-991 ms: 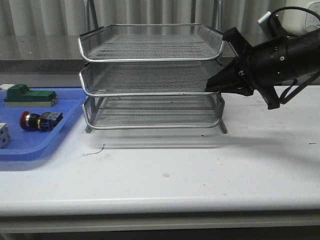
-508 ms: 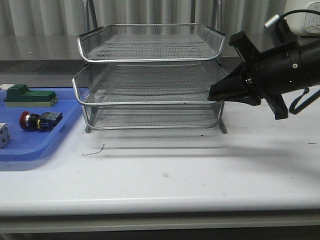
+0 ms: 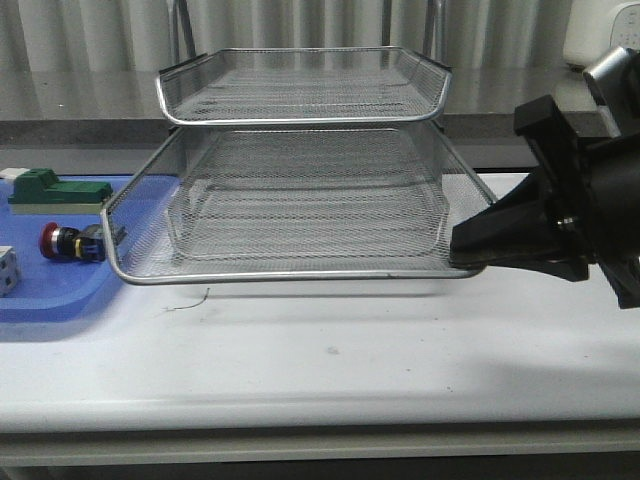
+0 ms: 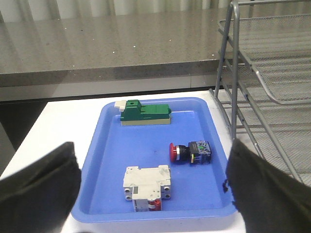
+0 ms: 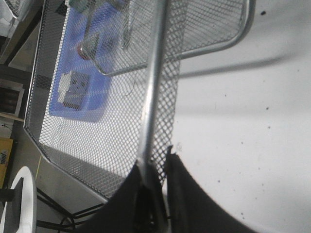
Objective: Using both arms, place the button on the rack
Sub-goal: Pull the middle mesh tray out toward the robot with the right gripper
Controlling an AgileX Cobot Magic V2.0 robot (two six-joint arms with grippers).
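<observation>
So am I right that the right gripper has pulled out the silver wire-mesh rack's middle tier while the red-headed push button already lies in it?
Not quite: the red-headed push button lies in the flat blue plastic tray, as the left wrist view shows. The right gripper is indeed shut on the rim of the silver wire-mesh rack's pulled-out middle tier.

Robot body: mostly matte black.
Right arm: bulky black housing tapering into wedge-shaped fingers, silver-grey part at 1 o'clock; left fingers: broad, dark, blurred.
</observation>
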